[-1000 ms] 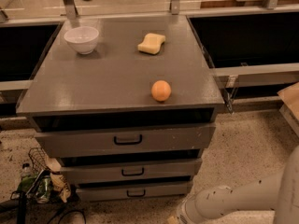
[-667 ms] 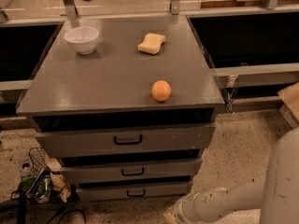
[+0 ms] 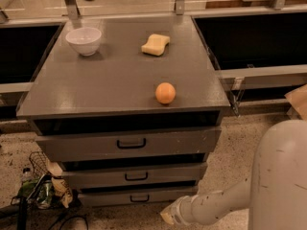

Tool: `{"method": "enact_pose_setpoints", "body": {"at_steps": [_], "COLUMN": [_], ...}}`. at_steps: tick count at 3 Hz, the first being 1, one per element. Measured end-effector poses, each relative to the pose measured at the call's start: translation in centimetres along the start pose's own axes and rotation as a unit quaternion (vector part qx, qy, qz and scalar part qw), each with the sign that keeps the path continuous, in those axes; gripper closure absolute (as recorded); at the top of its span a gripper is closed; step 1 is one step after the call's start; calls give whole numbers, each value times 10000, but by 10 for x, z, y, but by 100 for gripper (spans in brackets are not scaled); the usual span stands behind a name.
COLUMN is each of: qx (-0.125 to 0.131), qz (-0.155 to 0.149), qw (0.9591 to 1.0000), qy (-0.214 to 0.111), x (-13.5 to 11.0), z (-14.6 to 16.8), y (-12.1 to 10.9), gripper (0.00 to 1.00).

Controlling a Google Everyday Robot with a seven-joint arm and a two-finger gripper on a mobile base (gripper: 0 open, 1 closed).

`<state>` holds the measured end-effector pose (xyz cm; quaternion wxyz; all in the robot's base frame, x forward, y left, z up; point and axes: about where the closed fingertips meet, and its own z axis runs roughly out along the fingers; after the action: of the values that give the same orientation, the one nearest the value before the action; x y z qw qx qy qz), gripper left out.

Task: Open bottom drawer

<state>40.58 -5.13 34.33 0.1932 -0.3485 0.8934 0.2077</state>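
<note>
Camera view is showing a grey matte three-drawer cabinet filling the middle of the frame, its flat tabletop (image 3: 110,80) carrying a few small things. The robot's bulky white arm (image 3: 278,176) is occupying the lower right corner and reaching left along the speckled floor (image 3: 240,138).

Below the tabletop, the tallest grey drawer (image 3: 182,140) is sitting over the mid-sized grey drawer (image 3: 177,174). Under both, at the lower middle of the frame, the slim grey bottom drawer (image 3: 172,194) is lying shut, its front level with the ones above.

The gripper (image 3: 169,216) is hovering at the bottom centre of the frame, just below and right of that drawer's front and apart from it. Whether the jaws are open or closed cannot be told.

The small black loop handle (image 3: 139,198) is sitting at the drawer's middle, to the upper left of the gripper and untouched.

On top, a white bowl (image 3: 83,40), a yellow sponge (image 3: 155,44) and an orange round fruit (image 3: 165,93) are resting well apart.

By my reading, the approach step is in hand. The next move is calling for a shift up and left to bring the jaws around the handle, then a straight pull outward.
</note>
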Motion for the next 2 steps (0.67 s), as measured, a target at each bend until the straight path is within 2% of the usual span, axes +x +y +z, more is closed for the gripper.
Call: {"method": "enact_pose_setpoints", "body": {"at_steps": [1, 2], "qx": [120, 192], "qz": [303, 478], "qw": [9995, 9986], "qy": [-11, -108], "x": [11, 10], "z": [17, 39], "y": [-14, -24], "gripper": [100, 100]}}
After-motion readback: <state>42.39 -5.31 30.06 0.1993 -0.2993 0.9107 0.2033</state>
